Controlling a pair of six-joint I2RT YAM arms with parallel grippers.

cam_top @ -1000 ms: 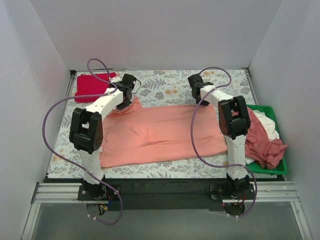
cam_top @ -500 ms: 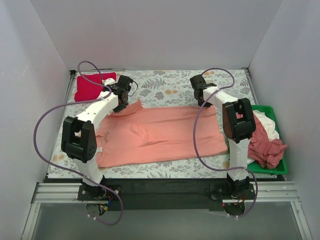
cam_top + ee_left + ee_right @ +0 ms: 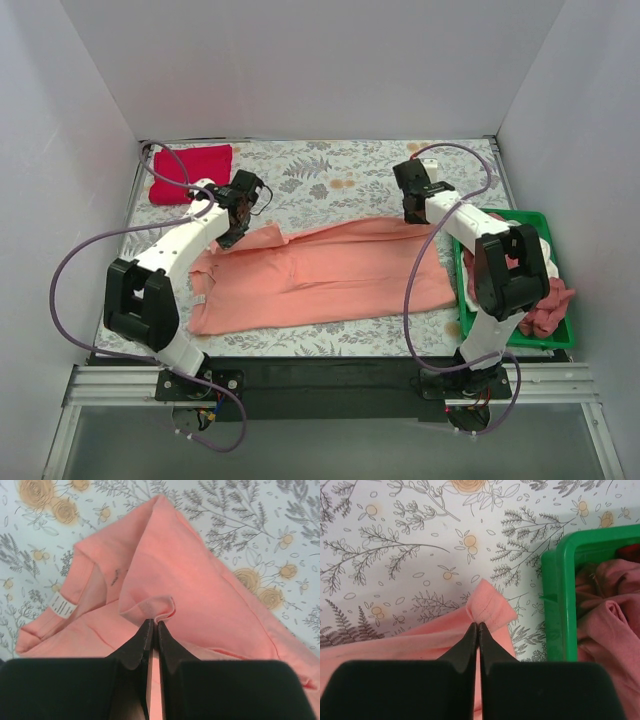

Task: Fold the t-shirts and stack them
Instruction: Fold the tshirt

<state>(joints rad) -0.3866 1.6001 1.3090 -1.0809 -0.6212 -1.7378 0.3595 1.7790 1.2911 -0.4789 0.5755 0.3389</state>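
Observation:
A salmon-pink t-shirt (image 3: 320, 272) lies spread across the floral table, its far edge raised at both ends. My left gripper (image 3: 228, 236) is shut on a fold of this shirt beside the collar. In the left wrist view the gripper tips (image 3: 151, 624) pinch a curl of pink cloth (image 3: 200, 590), with the white neck label (image 3: 63, 606) to the left. My right gripper (image 3: 414, 214) is shut on the shirt's far right hem corner. In the right wrist view the gripper (image 3: 478, 626) holds the stitched hem (image 3: 492, 607). A folded bright red t-shirt (image 3: 190, 160) sits at the far left corner.
A green tray (image 3: 522, 216) stands at the right edge, holding a crumpled dusty rose shirt (image 3: 545, 305) and a white one (image 3: 532, 246). In the right wrist view the tray's rim (image 3: 560, 595) is just right of the held hem. White walls enclose the table.
The right gripper has closed on the hem corner and shifted right. The left gripper has drawn the collar end nearer and to the left, and its arm has swung left off the shirt.

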